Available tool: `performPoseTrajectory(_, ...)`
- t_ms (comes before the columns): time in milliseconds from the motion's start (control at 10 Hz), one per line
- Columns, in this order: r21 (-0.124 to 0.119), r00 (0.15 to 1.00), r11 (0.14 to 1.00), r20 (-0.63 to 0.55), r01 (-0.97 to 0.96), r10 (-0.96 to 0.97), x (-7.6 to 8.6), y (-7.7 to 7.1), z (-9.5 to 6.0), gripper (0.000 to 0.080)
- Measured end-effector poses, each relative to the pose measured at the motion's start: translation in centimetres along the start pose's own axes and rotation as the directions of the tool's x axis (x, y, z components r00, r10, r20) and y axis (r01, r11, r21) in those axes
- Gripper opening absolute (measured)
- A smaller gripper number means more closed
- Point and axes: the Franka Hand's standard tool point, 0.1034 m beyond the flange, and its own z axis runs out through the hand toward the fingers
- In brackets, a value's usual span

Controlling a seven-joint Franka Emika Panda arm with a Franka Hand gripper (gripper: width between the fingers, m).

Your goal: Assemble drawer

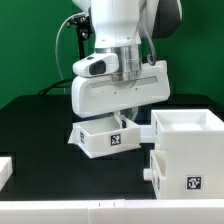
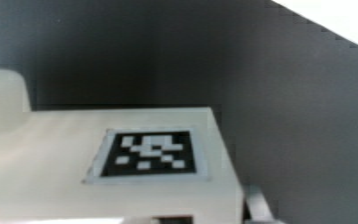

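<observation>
The drawer (image 1: 103, 139) is a small white open-top tray with a black-and-white tag on its near side. It sits at the middle of the exterior view, just left of the larger white box. My gripper (image 1: 125, 114) reaches down from above and is shut on the drawer's right wall. The drawer looks slightly tilted and I cannot tell whether it rests on the black table. In the wrist view the drawer's white tagged wall (image 2: 153, 152) fills the lower part. One dark fingertip (image 2: 259, 205) shows beside it.
The larger, taller white tagged box (image 1: 186, 152) stands at the exterior view's right, its open side toward the drawer. A white piece (image 1: 5, 171) lies at the left edge. A white strip (image 1: 100, 208) runs along the table's front.
</observation>
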Motion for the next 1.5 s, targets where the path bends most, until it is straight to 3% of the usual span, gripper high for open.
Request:
performPoseTrajectory(300, -0.016, 0.954, 0.954, -0.011, 0.299, -0.299, -1.0, 2.7, -0.4, 0.0040)
performPoseTrajectory(700, -0.015, 0.944, 0.944, -0.009, 0.331, -0.331, -1.1, 2.8, -0.3, 0.0040)
performPoseTrajectory(900, 0.005, 0.850, 0.850, 0.010, 0.526, -0.526, 0.2, 3.5, -0.9, 0.0040)
performPoseTrajectory(1000, -0.010, 0.796, 0.796, 0.011, 0.606, -0.606, 1.2, 3.5, -1.4, 0.0040)
performPoseTrajectory(1400, -0.007, 0.781, 0.781, 0.012, 0.625, -0.625, 1.2, 3.4, -1.2, 0.0040)
performPoseTrajectory(1500, -0.010, 0.727, 0.727, 0.015, 0.687, -0.687, 1.3, 3.9, -1.3, 0.0040)
